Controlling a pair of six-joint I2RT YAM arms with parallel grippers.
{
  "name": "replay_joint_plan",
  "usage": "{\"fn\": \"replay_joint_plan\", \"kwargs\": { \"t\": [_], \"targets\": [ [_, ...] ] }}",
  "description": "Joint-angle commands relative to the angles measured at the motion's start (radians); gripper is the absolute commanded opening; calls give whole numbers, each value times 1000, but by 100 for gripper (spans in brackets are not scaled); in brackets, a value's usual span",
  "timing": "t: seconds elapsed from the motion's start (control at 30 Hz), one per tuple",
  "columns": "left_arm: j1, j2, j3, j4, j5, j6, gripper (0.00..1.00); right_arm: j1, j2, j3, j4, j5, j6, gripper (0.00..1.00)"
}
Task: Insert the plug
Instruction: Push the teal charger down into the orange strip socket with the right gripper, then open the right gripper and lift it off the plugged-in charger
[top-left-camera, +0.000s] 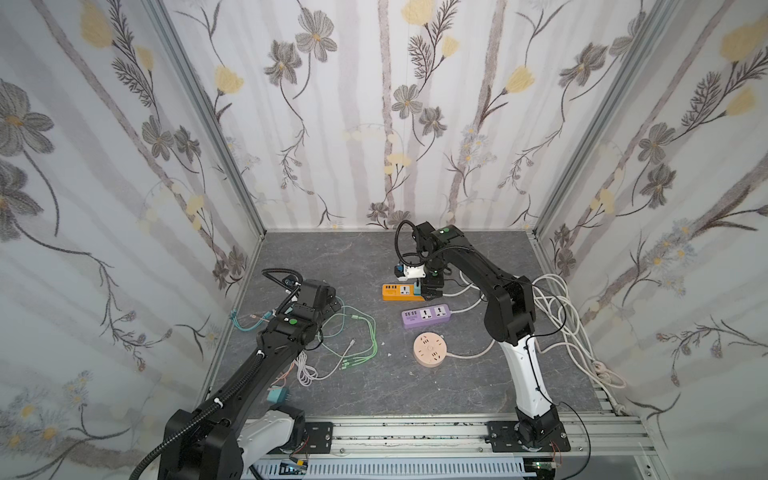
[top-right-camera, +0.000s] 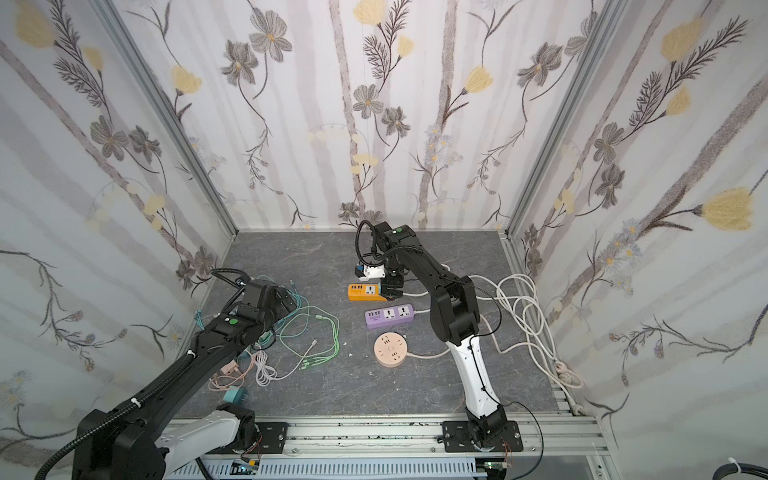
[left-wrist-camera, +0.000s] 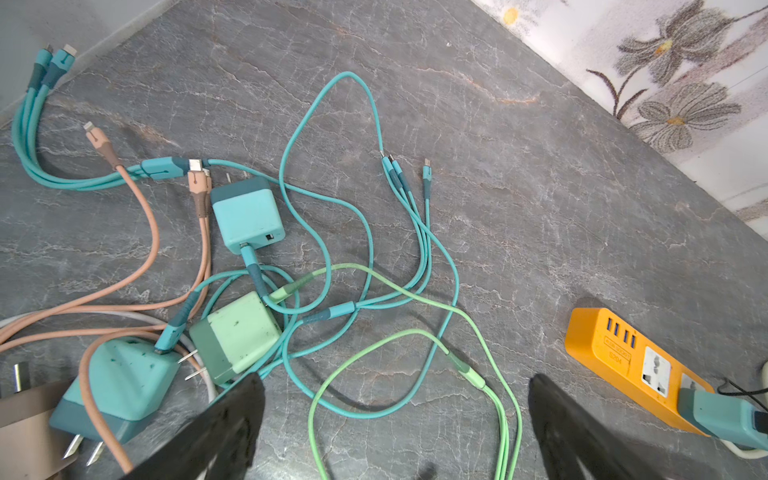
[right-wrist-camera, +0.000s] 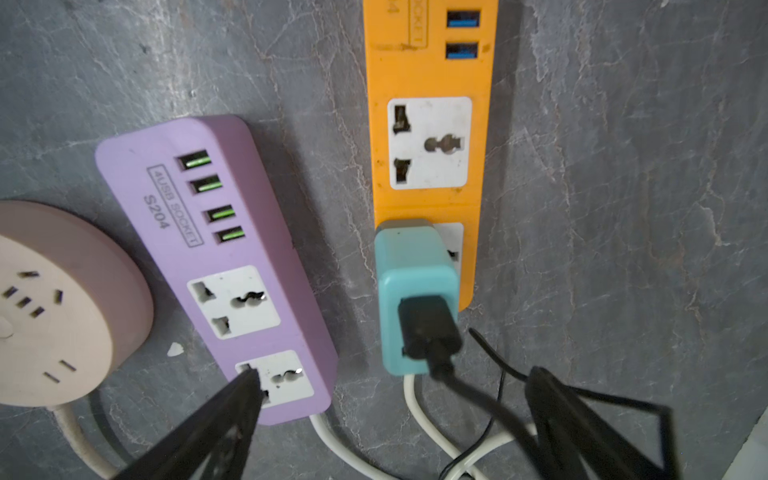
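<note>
Teal square plastic plug (right-wrist-camera: 417, 291) sits in the end socket of the orange plastic power strip (right-wrist-camera: 428, 75), just ahead of the right tool (right-wrist-camera: 395, 376), whose fingers stand wide apart, gripping nothing. The left tool (left-wrist-camera: 395, 380) is also spread wide, above tangled teal and green cables (left-wrist-camera: 340, 309) on the grey marbled desk (left-wrist-camera: 540, 208).

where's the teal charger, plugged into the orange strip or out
Plugged in: the teal charger sits seated on the orange strip's end socket, no prongs showing.

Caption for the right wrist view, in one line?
Teal charger plugged into the orange power strip, the open right gripper clear of it, purple power strip beside.
</note>
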Motion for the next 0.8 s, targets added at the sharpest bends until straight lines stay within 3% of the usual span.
{"fn": "replay_joint_plan", "kwargs": {
  "t": [0.0, 0.43, 0.77],
  "targets": [
    [1, -9, 2, -4, -26, 0, 100, -6, -27, -29, -30, 6, -31, 99],
    [-6, 45, 37, -15, 42, 22, 100, -27, -103, -115, -58, -45, 0, 99],
    [-63, 190, 115, -101, 10, 31, 100, -28, -304, -332, 181, -146, 169, 99]
  ]
}}
